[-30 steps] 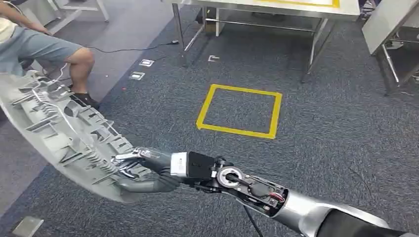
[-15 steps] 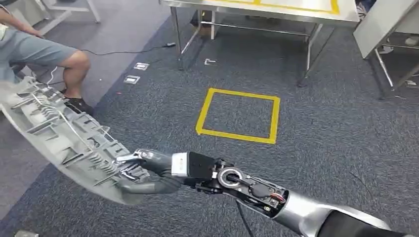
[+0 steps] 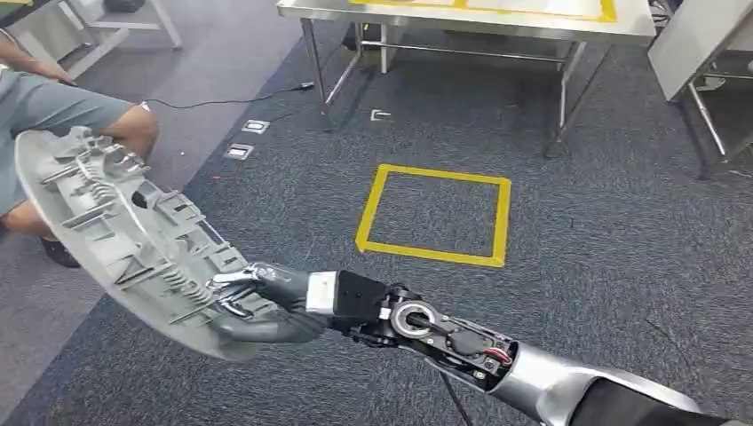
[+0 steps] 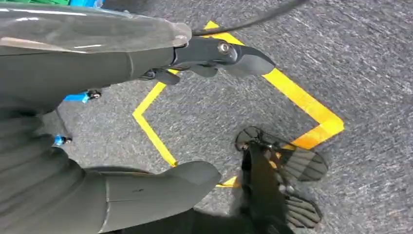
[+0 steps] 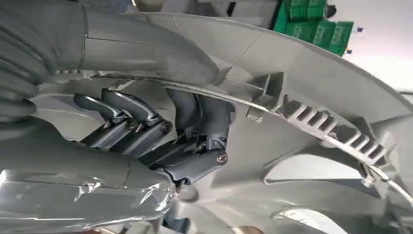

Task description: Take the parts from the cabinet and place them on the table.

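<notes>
A large round grey plastic part with ribs and clips on its inner face hangs over the carpet at the left of the head view. My right hand grips it at its near rim. In the right wrist view the dark fingers curl over a rib of the part and the thumb lies across its edge. My left hand hangs above the floor with thumb and fingers apart and nothing between them. The steel table with yellow tape on its top stands ahead.
A yellow tape square marks the carpet before the table. A person sits at the left, close behind the part. A second steel table stands at the right. A cable and floor sockets lie left of the table legs.
The view has shifted a little. The part has tipped more upright in my right hand, and its far rim has swung up and inward from the left edge.
</notes>
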Robot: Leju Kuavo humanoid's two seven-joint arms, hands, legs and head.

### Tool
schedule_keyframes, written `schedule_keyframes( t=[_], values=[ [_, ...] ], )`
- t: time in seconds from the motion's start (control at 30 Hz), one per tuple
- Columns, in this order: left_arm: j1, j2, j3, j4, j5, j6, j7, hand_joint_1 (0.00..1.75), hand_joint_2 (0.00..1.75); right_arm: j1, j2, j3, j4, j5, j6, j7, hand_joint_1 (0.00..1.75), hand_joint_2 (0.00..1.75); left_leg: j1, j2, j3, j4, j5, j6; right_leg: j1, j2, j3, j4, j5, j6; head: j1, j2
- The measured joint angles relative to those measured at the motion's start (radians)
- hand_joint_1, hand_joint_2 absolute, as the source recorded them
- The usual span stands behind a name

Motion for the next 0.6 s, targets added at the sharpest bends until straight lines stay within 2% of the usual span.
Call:
schedule_keyframes(
  t=[0.03,0.07,0.1,0.17,0.2,0.23,0.3,0.37,0.4,0.43,0.47,0.5,0.53,0.57,0.6],
  values=[
    [0.002,0.0,0.0,0.0,0.0,0.0,0.0,0.0,1.75,0.001,0.0,-0.001,0.0,-0.004,0.001,0.0,1.75,1.75,0.001,0.0,-0.036,0.042,-0.013,-0.003,0.0,0.001,0.005,0.0,-0.006,0.0,-0.001,0.0],
    [0.004,0.0,0.0,0.0,0.0,0.0,0.0,0.0,1.75,0.003,0.0,-0.001,0.001,-0.006,0.003,0.001,1.75,1.75,0.002,0.0,-0.051,0.037,0.004,-0.004,0.0,0.005,0.013,0.0,-0.012,0.001,-0.004,0.0],
    [0.005,0.001,0.0,0.0,0.0,0.0,0.0,0.0,1.75,0.004,0.0,-0.001,0.001,-0.007,0.004,0.002,1.75,1.75,0.003,0.0,-0.044,-0.01,0.044,-0.004,0.0,0.008,0.022,0.0,-0.019,0.002,-0.005,0.0],
    [0.006,0.005,0.0,0.0,0.0,-0.001,0.0,0.0,1.75,0.003,0.0,-0.001,0.001,-0.012,0.005,0.002,1.75,1.75,0.004,0.0,0.02,-0.198,0.174,0.004,-0.001,0.011,0.047,0.0,-0.036,0.009,-0.007,0.0],
    [0.007,0.006,0.0,0.0,0.0,-0.002,0.0,0.0,1.75,0.001,0.0,-0.001,0.001,-0.014,0.006,0.002,1.75,1.75,0.004,-0.001,0.037,-0.266,0.211,0.01,-0.001,0.012,0.05,0.0,-0.042,0.013,-0.011,0.0],
    [0.004,0.006,0.0,0.0,0.0,-0.002,0.0,0.0,1.75,0.001,0.0,-0.001,0.001,-0.015,0.006,0.001,1.75,1.75,-0.003,-0.002,0.04,-0.281,0.166,0.017,0.005,0.019,0.05,0.006,-0.048,0.02,-0.018,0.0],
    [0.004,0.006,0.0,0.0,0.0,-0.003,-0.001,0.0,1.75,0.001,0.0,-0.001,0.001,-0.016,0.006,0.002,1.75,1.75,-0.003,0.001,0.045,-0.281,0.185,0.033,0.005,0.023,0.052,0.012,-0.053,0.031,-0.012,0.0],
    [0.004,0.004,0.0,0.0,0.0,-0.003,-0.001,0.0,1.75,0.002,0.0,-0.003,0.001,-0.016,0.006,0.002,1.75,1.75,0.002,0.01,0.061,-0.284,0.18,0.048,0.006,0.022,0.056,0.012,-0.067,0.042,-0.008,0.0],
    [0.005,0.003,0.0,0.0,0.0,-0.003,-0.002,0.0,1.75,0.001,0.0,-0.003,0.001,-0.016,0.006,0.002,1.75,1.75,0.001,0.014,0.069,-0.286,0.176,0.053,0.004,0.012,0.042,0.045,-0.082,0.048,-0.005,0.0],
    [0.004,0.004,0.0,0.0,-0.001,-0.003,-0.002,0.0,1.75,-0.001,0.0,-0.005,0.001,-0.017,0.006,0.002,1.75,1.75,0.0,0.018,0.074,-0.286,0.172,0.059,0.002,0.007,0.012,0.11,-0.106,0.053,0.002,0.0],
    [0.004,0.004,0.0,0.0,-0.003,-0.003,-0.002,0.0,1.75,0.0,0.0,-0.007,0.001,-0.017,0.006,0.001,1.75,1.75,-0.001,0.021,0.078,-0.286,0.167,0.062,0.0,0.007,-0.033,0.193,-0.135,0.057,0.007,0.0],
    [0.003,0.005,0.0,0.0,-0.003,-0.003,-0.002,0.0,1.75,0.001,0.0,-0.007,0.001,-0.017,0.006,0.001,1.75,1.75,-0.002,0.027,0.084,-0.286,0.16,0.063,-0.002,0.007,-0.082,0.276,-0.165,0.061,0.009,0.0],
    [0.004,0.005,0.0,0.0,-0.003,-0.003,-0.003,0.0,1.75,0.003,-0.001,-0.007,0.002,-0.017,0.006,0.001,1.75,1.75,-0.003,0.032,0.091,-0.285,0.152,0.064,-0.003,0.007,-0.123,0.335,-0.183,0.063,0.011,0.0],
    [0.004,0.005,0.0,0.0,-0.003,-0.003,-0.003,0.0,1.75,0.005,-0.001,-0.007,0.003,-0.017,0.005,0.002,1.75,1.75,-0.003,0.037,0.102,-0.286,0.144,0.063,-0.003,0.005,-0.138,0.341,-0.171,0.064,0.015,0.0],
    [0.005,0.005,0.0,0.0,-0.003,-0.003,-0.003,0.0,1.75,0.006,-0.002,-0.007,0.006,-0.017,0.005,0.002,1.75,1.75,-0.003,0.042,0.114,-0.285,0.136,0.061,-0.003,0.004,-0.131,0.304,-0.137,0.062,0.018,0.0]
  ],
)
